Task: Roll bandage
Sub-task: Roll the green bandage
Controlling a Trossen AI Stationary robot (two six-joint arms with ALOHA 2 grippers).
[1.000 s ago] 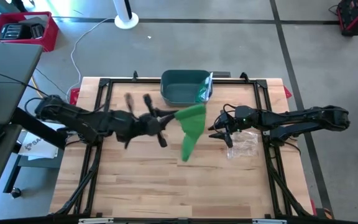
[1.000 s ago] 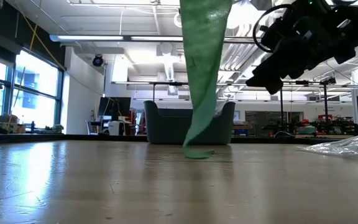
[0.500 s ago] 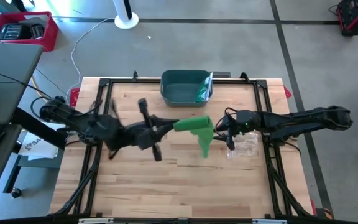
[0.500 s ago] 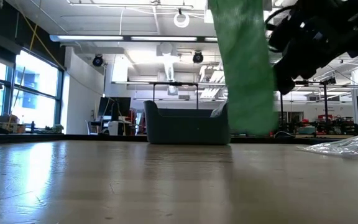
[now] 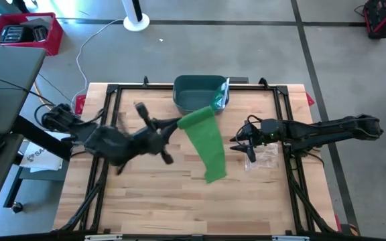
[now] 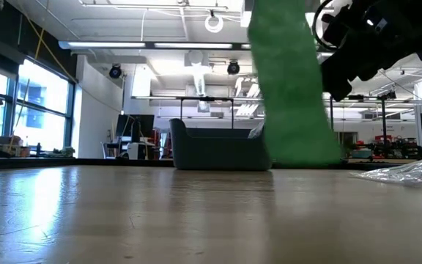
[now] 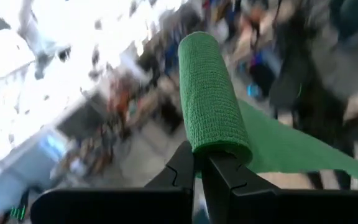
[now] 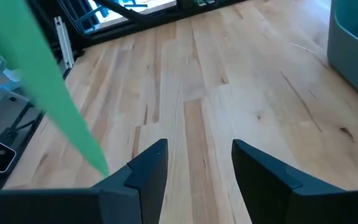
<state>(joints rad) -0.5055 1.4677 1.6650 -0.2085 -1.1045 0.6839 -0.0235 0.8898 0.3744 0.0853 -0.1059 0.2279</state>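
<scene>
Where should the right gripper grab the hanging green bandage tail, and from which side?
Probably the tail's lower end, near the free edge of the bandage, approached from the right, where the open right gripper already hovers beside it. The strip hangs flat and loose from the roll, which the shut left gripper pinches, so jaws closing across its thin face near the bottom should keep it taut.

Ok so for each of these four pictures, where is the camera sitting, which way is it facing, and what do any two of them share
High view: overhead, straight down on the wooden table; both arms show.
Low view: table height, level into the room; one dark pincer shows.
Left wrist view: past the left pincer, shut on the rolled end of the green fabric bandage.
Right wrist view: down at the tabletop past the open right pincer.
Shared: all four show the bandage; high and low also show the dark green plastic bin.
</scene>
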